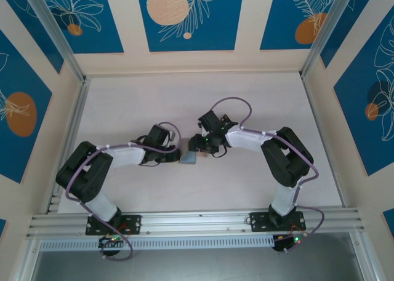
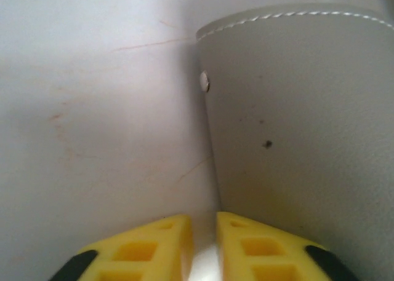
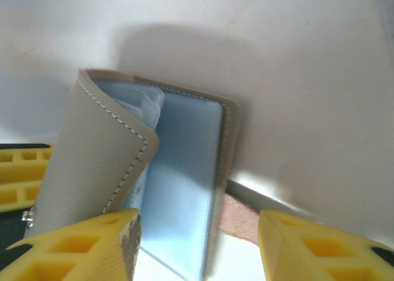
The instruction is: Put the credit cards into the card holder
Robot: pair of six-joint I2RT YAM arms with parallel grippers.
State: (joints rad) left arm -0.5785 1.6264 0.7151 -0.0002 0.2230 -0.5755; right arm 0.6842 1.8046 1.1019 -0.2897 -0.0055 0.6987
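Two-sidedly working the middle of the desk, bracketing the card holder from either edge, likely for propping it open. Lying half open, curling a grey cover up off pale blue inner pockets. Spreading the right tool wide around the near edge, gripping nothing. Holding the left tool narrowly apart just beside the cover's outer face, below its snap stud, clamping nothing. Leaving unclear whether holding any credit cards yet.

The holder lies at the middle of the table, the left gripper just beside its left edge, the right gripper just behind-right.
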